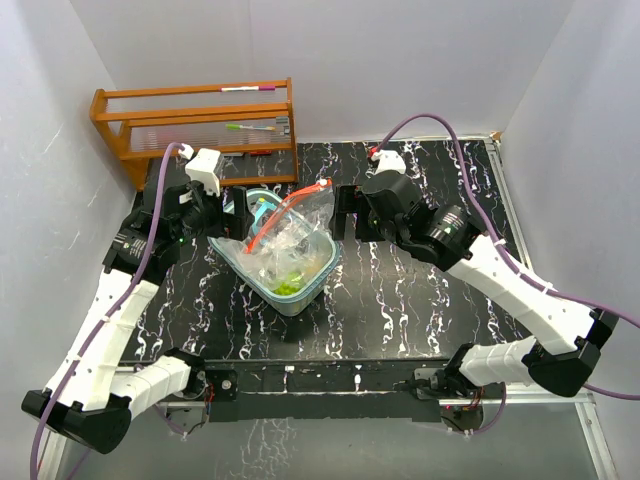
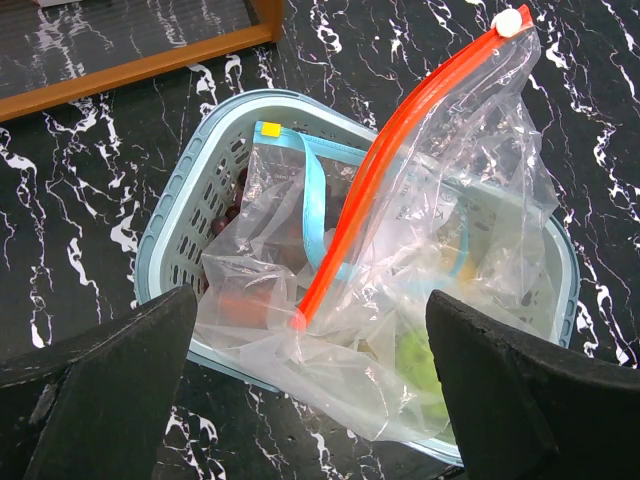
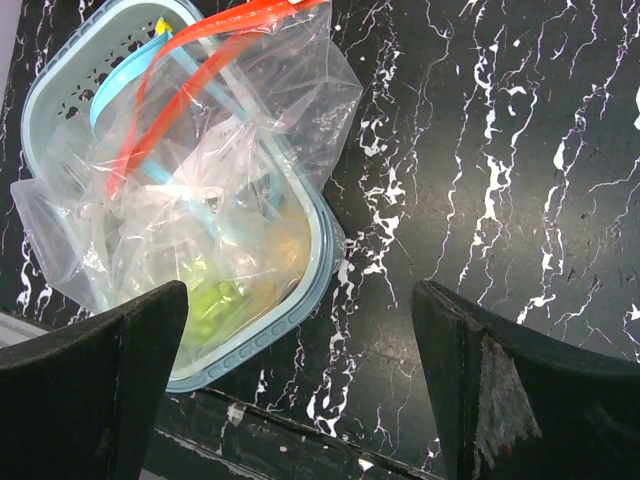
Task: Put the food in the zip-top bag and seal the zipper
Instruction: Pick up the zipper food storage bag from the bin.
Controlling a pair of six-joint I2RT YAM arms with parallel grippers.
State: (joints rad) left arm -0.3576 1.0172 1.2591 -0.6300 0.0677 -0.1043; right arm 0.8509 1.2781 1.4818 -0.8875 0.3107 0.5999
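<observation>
We find the left gripper [image 2: 312, 300] and right gripper [image 3: 300, 290] wide open, empty; we advise pinching the bag [image 2: 480, 160] beside its zipper [image 2: 400, 130].

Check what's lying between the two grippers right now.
The teal basket, with the orange-zippered clear bag heaped in it, lies between the left gripper and right gripper; the top view shows it.
</observation>
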